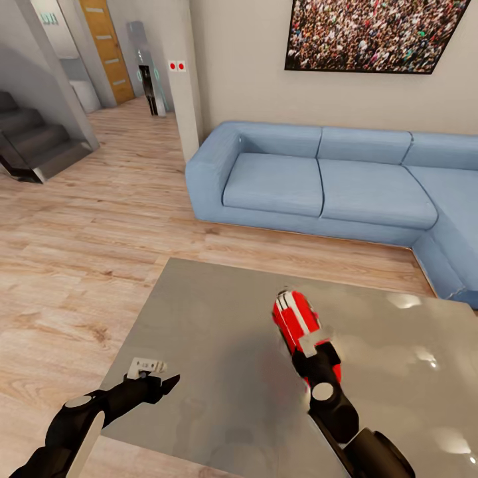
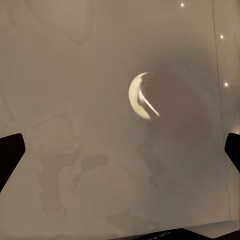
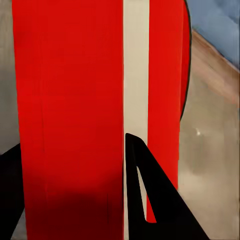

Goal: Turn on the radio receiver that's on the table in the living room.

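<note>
From my head camera, the glossy grey-taupe tabletop (image 1: 219,345) sits directly below me, on light wood plank floor (image 1: 86,252). Behind it runs a blue corner sofa (image 1: 332,182) against a beige wall, under a framed crowd picture (image 1: 372,33). Off to the left: dark stairs (image 1: 33,143) and a wooden door (image 1: 103,46) further back.

The small bright red radio receiver with its white rim band (image 1: 299,322) is over the middle of the tabletop, up on its edge, tilted away from me. My right pincer (image 1: 317,358) is at its near end; the black arm runs back to the lower right corner. In the right wrist view the red face and white band (image 3: 75,100) lie between the two black fingers (image 3: 150,200), one each side of the box and close against it. I log the pincer as closed on the radio, with the box as wide as the gap.

My left pincer (image 1: 159,380) hovers at the near left part of the tabletop, well apart from the radio. Its wrist view looks onto the reflective top (image 2: 100,150), with black fingertips (image 2: 10,155) at opposite margins: spread wide, holding nothing. A bright crescent reflection (image 2: 137,95) shows on the surface.
</note>
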`<state>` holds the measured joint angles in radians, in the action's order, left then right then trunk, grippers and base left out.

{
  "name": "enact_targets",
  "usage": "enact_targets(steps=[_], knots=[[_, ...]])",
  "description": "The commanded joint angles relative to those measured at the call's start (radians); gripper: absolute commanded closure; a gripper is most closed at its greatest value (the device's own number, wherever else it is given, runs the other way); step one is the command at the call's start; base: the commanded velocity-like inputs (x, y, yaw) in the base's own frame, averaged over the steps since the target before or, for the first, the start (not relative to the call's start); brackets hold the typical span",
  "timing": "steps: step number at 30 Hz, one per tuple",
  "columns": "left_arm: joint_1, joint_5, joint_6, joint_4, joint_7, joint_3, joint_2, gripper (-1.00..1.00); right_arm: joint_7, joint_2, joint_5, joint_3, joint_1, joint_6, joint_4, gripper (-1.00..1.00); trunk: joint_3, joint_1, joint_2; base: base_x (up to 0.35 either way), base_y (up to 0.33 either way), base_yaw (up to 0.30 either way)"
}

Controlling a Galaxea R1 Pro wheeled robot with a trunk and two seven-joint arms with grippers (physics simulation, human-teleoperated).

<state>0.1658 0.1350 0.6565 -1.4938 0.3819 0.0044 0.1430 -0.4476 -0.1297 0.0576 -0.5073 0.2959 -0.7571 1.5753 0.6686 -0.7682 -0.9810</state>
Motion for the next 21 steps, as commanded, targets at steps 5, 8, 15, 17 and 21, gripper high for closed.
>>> enact_targets(steps=[5, 8, 15, 17, 21], knots=[[0.000, 0.004, 0.000, -0.002, 0.001, -0.001, 0.000, -1.00, -0.030, 0.033, 0.286, -0.002, 0.000, 0.063, -0.001, 1.00, 0.000, 0.000, 0.000, 0.000, 0.000, 0.000], [0.000, 0.010, 0.001, -0.007, 0.003, -0.002, 0.000, -1.00, -0.076, 0.038, 0.364, -0.007, 0.000, 0.096, -0.001, 1.00, 0.000, 0.000, 0.000, 0.000, 0.000, 0.000], [0.010, 0.096, 0.085, -0.033, 0.022, -0.003, 0.011, -1.00, -0.302, 0.048, 0.677, -0.141, 0.000, 0.105, -0.010, 1.00, 0.000, 0.000, 0.000, 0.000, 0.000, 0.000], [0.034, 0.117, 0.133, -0.034, 0.026, -0.003, 0.015, -1.00, -0.352, 0.051, 0.727, -0.160, 0.000, 0.104, -0.017, 1.00, 0.000, 0.000, 0.000, 0.000, 0.000, 0.000], [0.095, 0.140, 0.225, -0.041, 0.035, -0.002, 0.017, -1.00, -0.445, 0.054, 0.828, -0.221, 0.000, 0.098, -0.135, 1.00, 0.000, 0.000, 0.000, 0.000, 0.000, 0.000]])
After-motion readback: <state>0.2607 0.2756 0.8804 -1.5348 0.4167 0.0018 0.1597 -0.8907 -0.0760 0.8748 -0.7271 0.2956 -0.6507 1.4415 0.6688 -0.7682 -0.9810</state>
